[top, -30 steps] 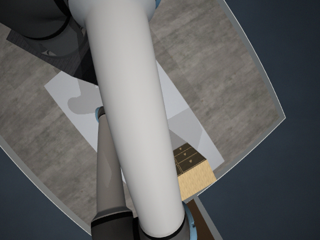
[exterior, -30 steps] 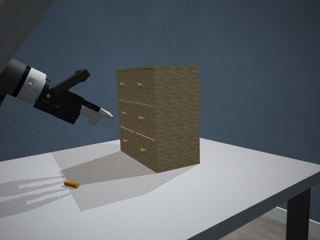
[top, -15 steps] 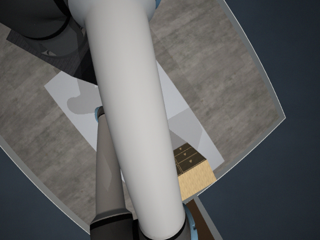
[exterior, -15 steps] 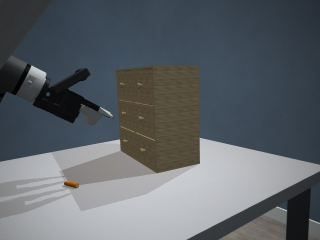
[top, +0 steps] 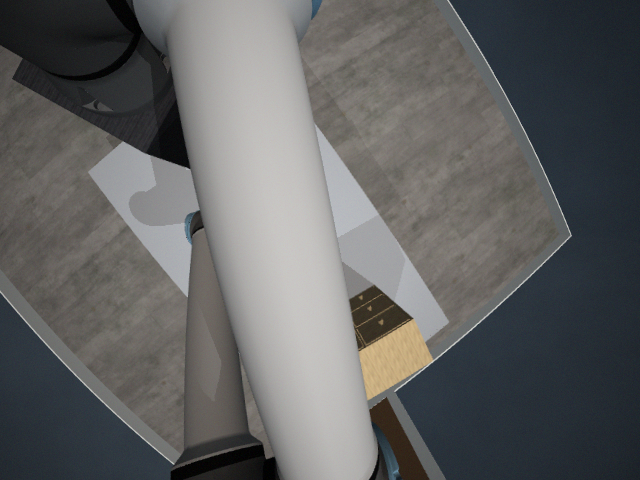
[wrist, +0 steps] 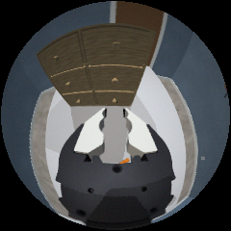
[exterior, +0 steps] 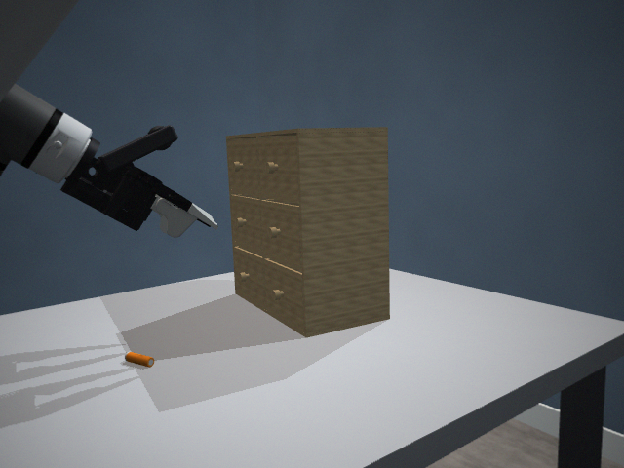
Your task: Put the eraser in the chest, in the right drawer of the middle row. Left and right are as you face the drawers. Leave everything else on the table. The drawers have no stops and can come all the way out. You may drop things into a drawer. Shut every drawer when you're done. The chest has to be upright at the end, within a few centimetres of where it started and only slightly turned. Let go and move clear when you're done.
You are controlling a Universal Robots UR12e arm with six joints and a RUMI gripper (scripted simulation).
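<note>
The wooden chest [exterior: 309,229] stands upright on the white table, with three rows of two drawers, all shut. It also shows in the overhead view [top: 383,330] and the wrist view [wrist: 101,67]. The middle row's right drawer has its knob [exterior: 274,231] near the chest's front corner. My gripper [exterior: 209,221] hovers in the air left of the chest, at middle-row height, pointing at the drawer fronts and apart from them. Its fingers stand a narrow gap apart with nothing between them. I see no eraser that I can name.
A small orange cylinder [exterior: 138,359] lies on the table left of the chest, below my gripper; a bit of it shows in the wrist view [wrist: 123,161]. My arm [top: 258,232] hides much of the overhead view. The table edge runs close behind the chest.
</note>
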